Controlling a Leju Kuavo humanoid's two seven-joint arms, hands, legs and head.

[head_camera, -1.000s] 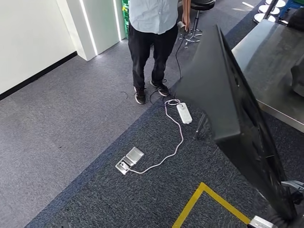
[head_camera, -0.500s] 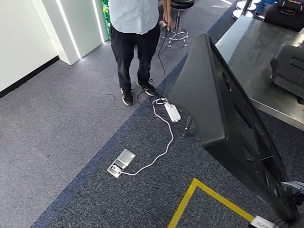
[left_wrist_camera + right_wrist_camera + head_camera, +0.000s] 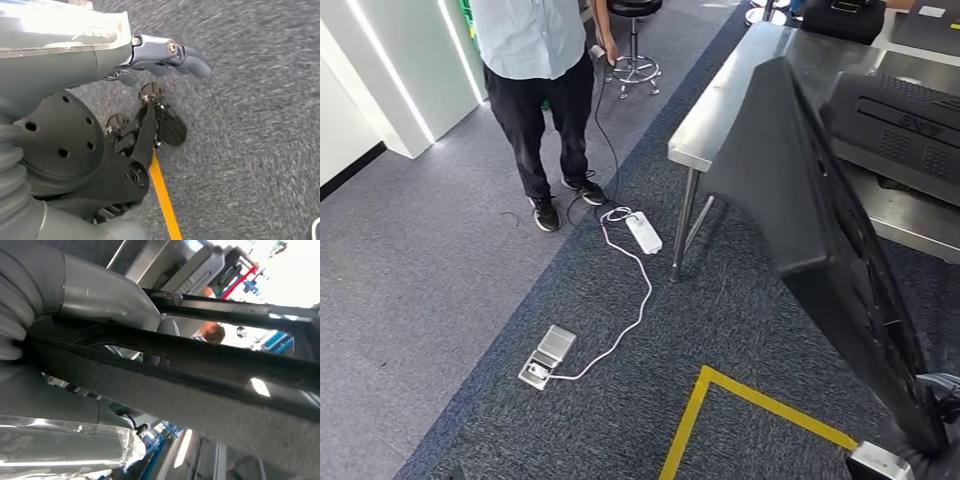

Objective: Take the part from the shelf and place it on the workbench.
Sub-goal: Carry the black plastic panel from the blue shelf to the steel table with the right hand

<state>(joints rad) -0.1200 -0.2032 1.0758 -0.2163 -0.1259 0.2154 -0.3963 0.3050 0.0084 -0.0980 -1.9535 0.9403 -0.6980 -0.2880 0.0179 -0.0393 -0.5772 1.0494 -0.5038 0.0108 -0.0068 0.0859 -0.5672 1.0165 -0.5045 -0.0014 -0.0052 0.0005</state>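
Note:
A large black panel-shaped part [image 3: 826, 230] stands tilted up at the right of the head view, its lower end down at my right arm. In the right wrist view my right hand [image 3: 98, 295] grips the part [image 3: 226, 405], the thumb wrapped over one of its black bars. The steel workbench [image 3: 727, 100] is ahead at the right, beyond the part's top edge. My left hand [image 3: 166, 52] hangs over the carpet with its fingers stretched out and nothing in it.
Black moulded parts [image 3: 901, 125] lie on the workbench. A person [image 3: 535, 60] stands ahead left holding a cable. A white power strip [image 3: 643, 232], a floor socket box [image 3: 546, 356] and yellow floor tape [image 3: 743, 395] are on the carpet. A stool [image 3: 633, 50] stands behind.
The camera has turned to the right: the person and cable have slid left, and the workbench has come further into view. The part stays in my right hand.

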